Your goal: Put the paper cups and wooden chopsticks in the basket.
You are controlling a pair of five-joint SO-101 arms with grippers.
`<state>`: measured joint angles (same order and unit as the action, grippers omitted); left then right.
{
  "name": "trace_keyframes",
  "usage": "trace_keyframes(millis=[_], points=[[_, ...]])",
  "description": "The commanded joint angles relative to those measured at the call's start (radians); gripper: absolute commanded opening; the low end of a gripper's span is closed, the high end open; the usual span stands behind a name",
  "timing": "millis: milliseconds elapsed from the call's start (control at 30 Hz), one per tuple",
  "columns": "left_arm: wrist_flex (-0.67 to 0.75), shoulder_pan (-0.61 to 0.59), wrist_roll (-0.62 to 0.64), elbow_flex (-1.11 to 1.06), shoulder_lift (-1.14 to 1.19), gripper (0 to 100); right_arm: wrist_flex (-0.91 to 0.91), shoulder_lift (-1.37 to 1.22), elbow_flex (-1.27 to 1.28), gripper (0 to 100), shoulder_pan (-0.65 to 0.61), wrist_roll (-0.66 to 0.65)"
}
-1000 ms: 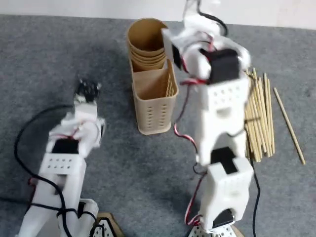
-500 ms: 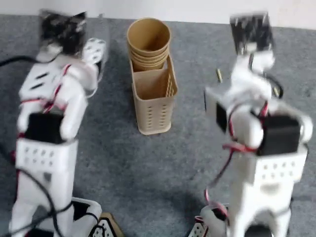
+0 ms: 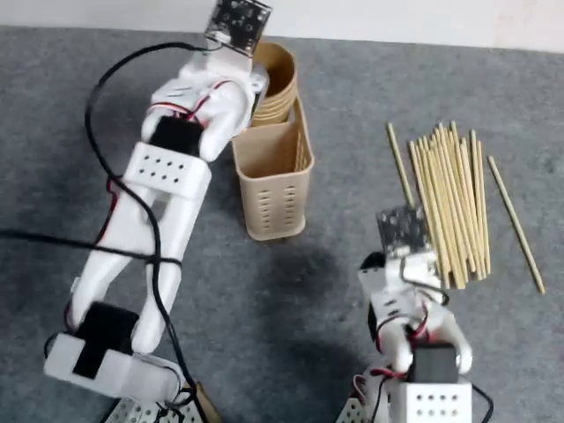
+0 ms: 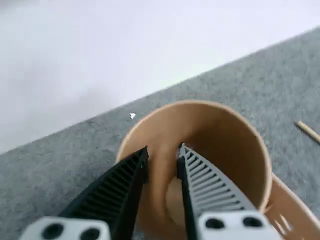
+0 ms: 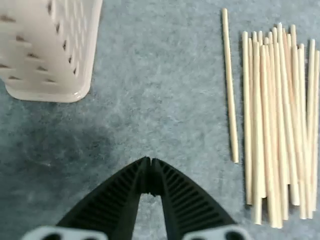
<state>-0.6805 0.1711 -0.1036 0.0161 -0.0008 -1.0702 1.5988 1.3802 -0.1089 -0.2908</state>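
A stack of brown paper cups stands in the far compartment of the beige basket. The left arm stretches over it. My left gripper is narrowly open at the top cup, one finger outside the rim and one inside. Wooden chopsticks lie in a loose bundle on the carpet to the right of the basket. The right arm sits near the front. My right gripper is shut and holds nothing, above bare carpet between the basket and the chopsticks.
Grey carpet covers the table. One chopstick lies apart at the far right, and another lies on the bundle's basket side. The basket's near compartment is empty. A white wall runs behind the cups.
The left arm swung from the left side of the table up to the cup stack. The right arm pulled back from beside the basket to the front, uncovering the chopsticks.
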Motion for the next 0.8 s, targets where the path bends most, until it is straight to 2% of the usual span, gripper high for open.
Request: trace_keyframes(millis=[0, 133, 300, 533, 667, 767], points=[[-0.005, 0.008, 0.011, -0.042, 0.059, 12, 0.019, 0.108, 0.085, 1.7, 0.015, -0.006], [0.006, 0.007, 0.011, -0.016, 0.074, 12, 0.022, 0.160, 0.148, 1.7, 0.015, -0.006], [-0.048, 0.008, 0.012, 0.153, 0.013, 12, 0.027, 0.196, 0.186, 1.7, 0.015, -0.006], [-0.377, 0.007, 0.127, 0.479, -0.170, 12, 0.068, 0.232, 0.236, 1.7, 0.015, -0.006], [-0.654, 0.013, 0.270, 0.481, -0.208, 12, 0.068, 0.232, 0.236, 1.7, 0.015, -0.006], [-0.776, 0.016, 0.407, 0.401, -0.208, 20, 0.068, 0.232, 0.236, 1.7, 0.015, -0.006]])
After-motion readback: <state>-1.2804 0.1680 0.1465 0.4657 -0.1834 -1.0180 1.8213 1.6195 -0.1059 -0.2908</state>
